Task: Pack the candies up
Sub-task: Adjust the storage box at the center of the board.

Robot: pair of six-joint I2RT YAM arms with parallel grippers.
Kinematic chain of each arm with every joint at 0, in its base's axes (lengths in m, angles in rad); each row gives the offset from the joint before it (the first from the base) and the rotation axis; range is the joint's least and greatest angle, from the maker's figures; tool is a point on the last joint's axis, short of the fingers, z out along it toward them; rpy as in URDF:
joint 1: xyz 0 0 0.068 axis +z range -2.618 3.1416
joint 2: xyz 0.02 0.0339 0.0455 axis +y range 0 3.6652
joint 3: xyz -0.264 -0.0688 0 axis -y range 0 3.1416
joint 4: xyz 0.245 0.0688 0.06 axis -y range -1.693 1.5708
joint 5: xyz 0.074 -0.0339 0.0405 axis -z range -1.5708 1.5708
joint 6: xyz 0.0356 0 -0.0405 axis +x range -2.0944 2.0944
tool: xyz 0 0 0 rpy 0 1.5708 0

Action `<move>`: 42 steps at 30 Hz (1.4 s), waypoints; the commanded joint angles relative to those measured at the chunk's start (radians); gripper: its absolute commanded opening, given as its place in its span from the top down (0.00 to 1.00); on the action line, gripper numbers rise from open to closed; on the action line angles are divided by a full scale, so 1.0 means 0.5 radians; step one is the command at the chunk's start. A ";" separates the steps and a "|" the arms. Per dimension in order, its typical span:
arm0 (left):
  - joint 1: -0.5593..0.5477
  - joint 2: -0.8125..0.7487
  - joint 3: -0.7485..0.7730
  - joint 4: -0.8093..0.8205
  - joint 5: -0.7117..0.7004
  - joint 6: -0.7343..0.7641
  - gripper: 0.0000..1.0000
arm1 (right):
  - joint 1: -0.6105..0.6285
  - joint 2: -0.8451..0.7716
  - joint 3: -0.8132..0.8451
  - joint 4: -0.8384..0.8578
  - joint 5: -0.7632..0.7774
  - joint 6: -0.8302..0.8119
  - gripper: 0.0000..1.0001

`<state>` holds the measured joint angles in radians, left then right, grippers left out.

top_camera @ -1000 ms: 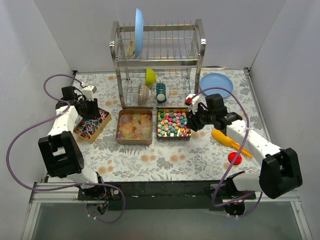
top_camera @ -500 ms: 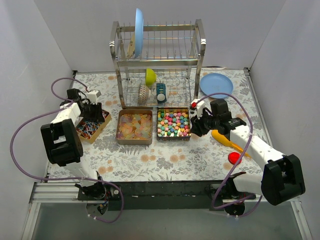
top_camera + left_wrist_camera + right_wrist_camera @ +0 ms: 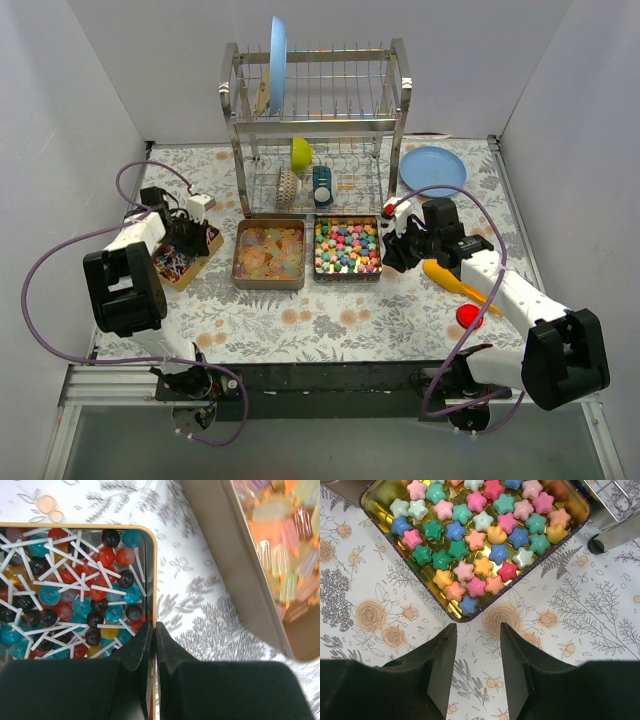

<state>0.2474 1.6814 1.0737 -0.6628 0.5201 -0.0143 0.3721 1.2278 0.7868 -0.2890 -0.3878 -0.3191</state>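
The candies lie in three open tins on the flowered cloth. Round lollipop candies (image 3: 75, 595) fill the left tin (image 3: 165, 272), and my left gripper (image 3: 154, 626) is shut on that tin's right wall (image 3: 154, 580), seen from above at the left gripper (image 3: 188, 238). Pale orange translucent candies (image 3: 269, 250) fill the middle tin (image 3: 225, 555). Star-shaped pink, green, blue and yellow candies (image 3: 475, 535) fill the right tin (image 3: 346, 273). My right gripper (image 3: 477, 650) stands open just off that tin's near corner, holding nothing, at the right gripper (image 3: 392, 252).
A metal dish rack (image 3: 315, 110) stands behind the tins, with a blue plate (image 3: 277, 50) on top and a yellow-green object (image 3: 301, 153) and a teal can (image 3: 322, 185) below. A blue bowl (image 3: 432, 168), an orange scoop (image 3: 455, 280) and a red lid (image 3: 469, 316) lie to the right.
My left gripper slid to the lollipop tin's right side and closed on its wall. The right gripper dropped slightly and moved right, away from the star tin, then stayed put.
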 commanded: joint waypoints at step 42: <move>0.005 -0.767 0.126 -0.867 0.227 1.158 0.47 | -0.054 -0.078 -0.162 0.035 -0.037 -0.083 0.53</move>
<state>0.2085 1.3399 1.0328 -0.9478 0.6350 0.6994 0.3519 1.2121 0.7139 -0.2893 -0.3878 -0.3645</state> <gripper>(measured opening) 0.527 0.468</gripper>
